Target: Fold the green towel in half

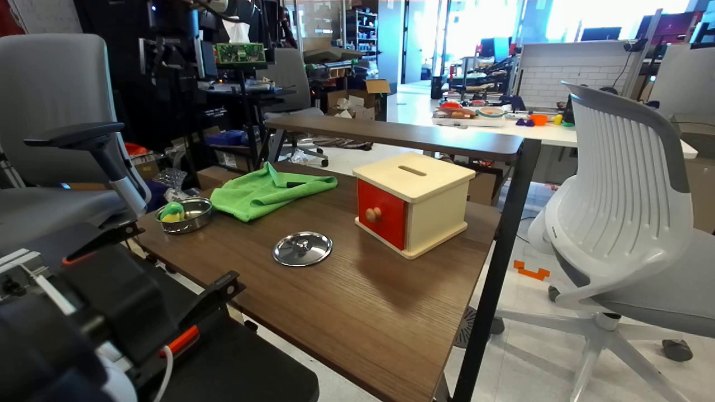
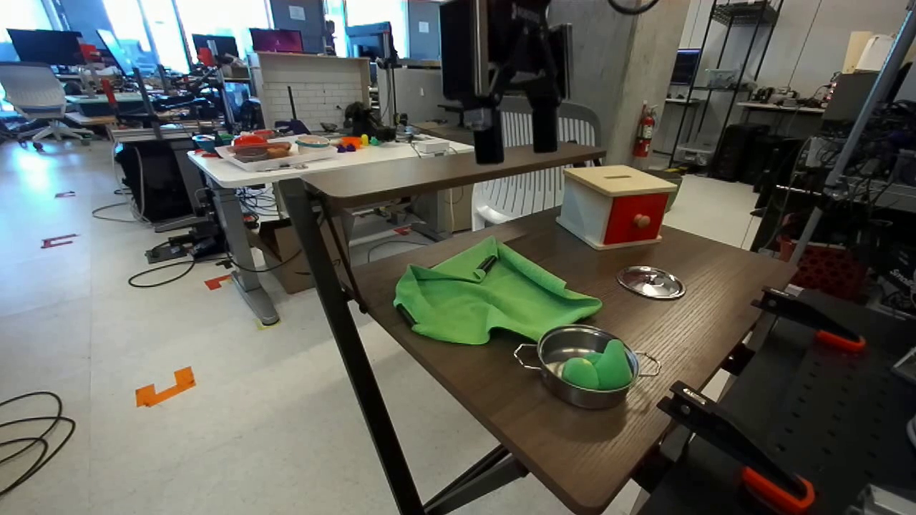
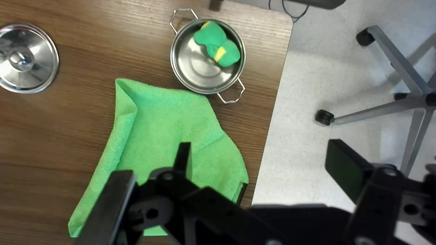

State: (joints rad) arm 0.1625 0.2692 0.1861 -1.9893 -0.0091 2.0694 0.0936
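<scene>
My pincer is hanging closest, well above the counter, fingers spread wide apart, gripping nothing. In the wrist view one finger is showing against cloth, the other against floor past the left edge, so I'm judging an inward shift is needed before going down.

Green towel is lying along the counter's left edge: rumpled, one side curling over itself, not folded in half. I'm expecting light, soft, limp; fuzzy, so not slippery between fingers; nothing fragile. Probably bunching or dragging on the wood if I'm pulling hard. For a hold I'm favouring the raised curl on the side away from the left edge, near a corner. A dark strip is showing on the cloth; tag or loose item, I can't tell.

Rightward in an exterior view, by the front-left corner, a metal pot is sitting uncovered, holding a green-and-yellow object, one piece or two unclear. It's standing just beside the towel; touching or not, I can't tell.

Then a wooden box is standing toward the back-right corner, red drawer front looking pushed in, slot in its top; contents hidden. Rightmost, a metal lid is lying flat between the box and the front edge, knob up.
</scene>
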